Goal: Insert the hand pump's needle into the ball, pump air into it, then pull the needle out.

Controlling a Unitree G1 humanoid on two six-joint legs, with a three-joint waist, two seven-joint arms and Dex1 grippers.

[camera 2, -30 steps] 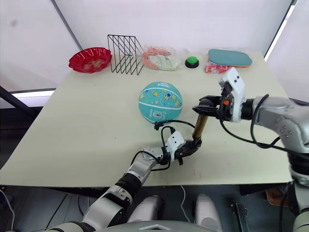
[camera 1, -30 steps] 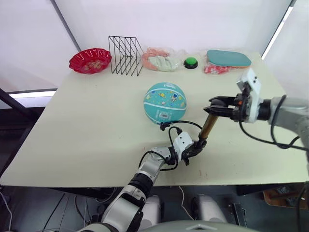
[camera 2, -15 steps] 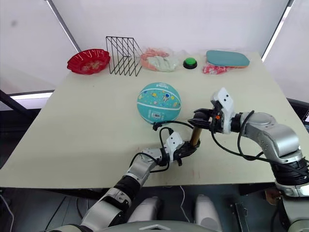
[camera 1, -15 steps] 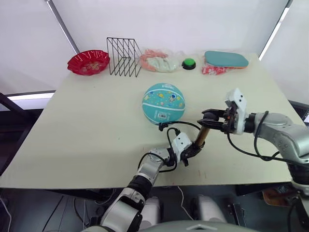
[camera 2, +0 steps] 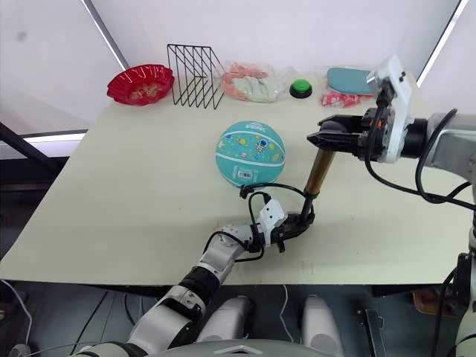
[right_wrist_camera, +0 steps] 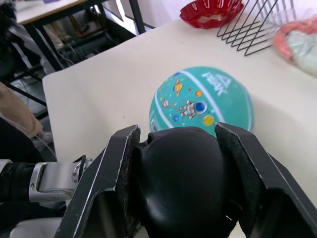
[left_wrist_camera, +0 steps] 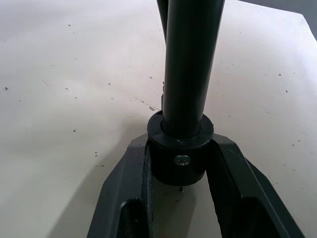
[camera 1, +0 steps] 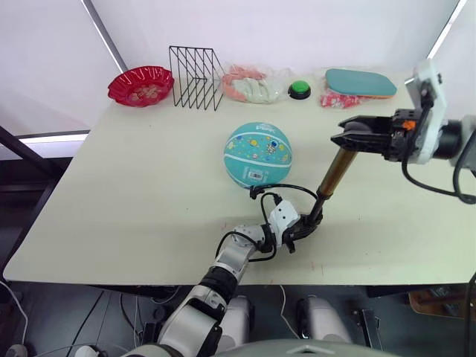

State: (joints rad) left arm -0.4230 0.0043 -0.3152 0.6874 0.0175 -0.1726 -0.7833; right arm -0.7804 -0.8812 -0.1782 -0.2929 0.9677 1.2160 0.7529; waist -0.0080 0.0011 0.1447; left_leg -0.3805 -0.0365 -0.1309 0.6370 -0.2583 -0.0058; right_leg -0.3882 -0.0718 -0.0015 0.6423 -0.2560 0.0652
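With my left gripper [camera 1: 309,224] clamped on the hand pump's [camera 1: 332,173] base on the table and my right gripper [camera 1: 349,139] closed around its handle, I judge a skewed push could tip it or tug the hose [camera 1: 281,189] from the ball [camera 1: 257,155] just beyond, whose needle I can't make out.

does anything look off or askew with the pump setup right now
Nothing looks damaged or spilled. The hand pump stands nearly upright, its base clamped by the left gripper, its handle by the right gripper. Its hose curls loosely toward the ball.
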